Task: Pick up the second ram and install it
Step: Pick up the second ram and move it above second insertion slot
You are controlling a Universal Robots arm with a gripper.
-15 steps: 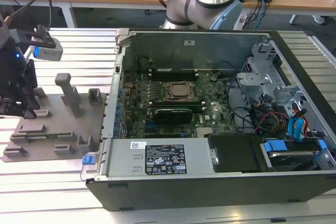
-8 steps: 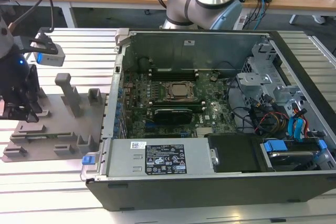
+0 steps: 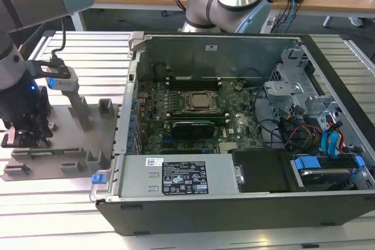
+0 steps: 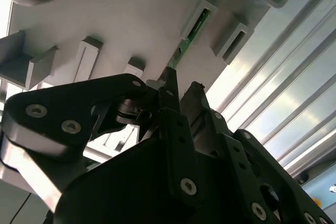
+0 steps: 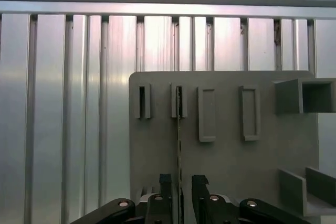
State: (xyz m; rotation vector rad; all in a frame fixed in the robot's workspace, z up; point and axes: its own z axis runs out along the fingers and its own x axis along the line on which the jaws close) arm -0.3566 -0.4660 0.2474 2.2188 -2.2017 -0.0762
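**Item: memory stick** point(image 5: 179, 129). It stands on edge in a slot of the grey holder plate point(image 5: 226, 166). The plate lies on the slatted metal table point(image 5: 63, 103), outside the computer case point(image 3: 234, 203), on the exterior view's left. The stick is not yet lifted.

**Item: gripper** point(image 5: 181, 179). It is low over the plate. Its fingers point(image 5: 166, 182) are apart, one on each side of the stick's near end. I see no clamping contact.

**Step in hand (my judgement): the grasp.**
- I want the fingers square to the board's two faces.
- I want the stick centred in the gap so both pads land together. An uneven close would push the board sideways in its slot.
- I want the grip on the flat of the board, low enough to hold it firmly.
- I want no tilt, since a tilted stick would likely bind against the holder.

**View notes.**
- The first wrist view looks straight along the stick's thin edge. It gives me the alignment: the stick sits nearer one finger than the other.
- The second wrist view comes from low and close. It gives me the green of the memory stick point(image 4: 190, 29) between the raised holder blocks point(image 4: 233, 38), and how near the fingertips are to the plate.
- The exterior view adds the open case and its motherboard point(image 3: 199, 109), with the case right beside the holder.
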